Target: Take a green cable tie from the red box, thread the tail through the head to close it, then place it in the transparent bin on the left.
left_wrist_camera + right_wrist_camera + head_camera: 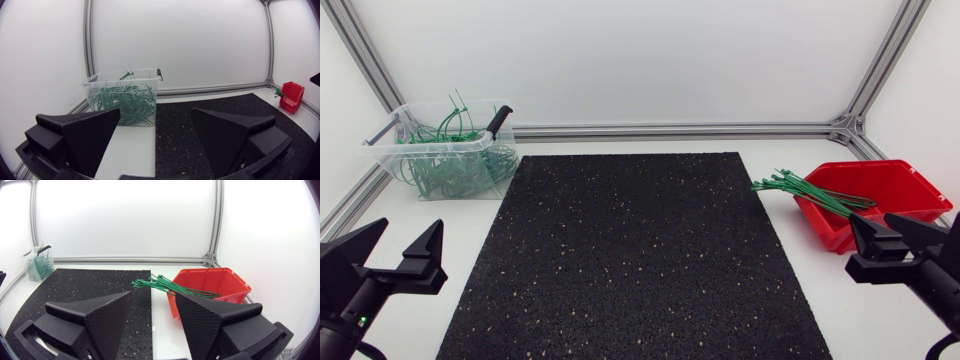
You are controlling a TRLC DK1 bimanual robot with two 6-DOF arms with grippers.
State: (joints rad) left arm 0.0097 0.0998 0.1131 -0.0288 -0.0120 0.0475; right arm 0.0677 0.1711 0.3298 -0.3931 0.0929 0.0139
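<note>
While both arms sit low at the near table (775, 240) corners, nothing is in hand.

Left gripper (410, 238): fingers spread wide, empty, facing the bin (386, 160).
Right gripper (880, 230): fingers apart too, empty, just short of the box (905, 180).

Ties (808, 190): a loose green bundle lying in the box. It slants up over the wall on the mat (630, 250) side. The ends fan out above the bare table, reaching the mat's edge. The bin, at the far left corner, holds a tangle of loops (455, 165).

Handling, as judged:
- Each tie is thin, very light, and springy rather than limp.
- Lifted at one end it should hold its line, though the free length will likely droop and whip.
- The surface looks smooth and is probably slick against the fingers.
- Not fragile.
- Strands lie crossed, so pulling one may drag neighbours along.

Where to grip:
- The fanned ends beyond the box wall look best. There is room for the broad fingers on both sides, no wall in the way, and the strands sit slightly separated.
- Pinch across the flat faces, close to an end.
- Which ends are heads and which are tails is too small to tell.
- For threading, each gripper would want to hold close to its end, so that little strap flexes between them.
</note>
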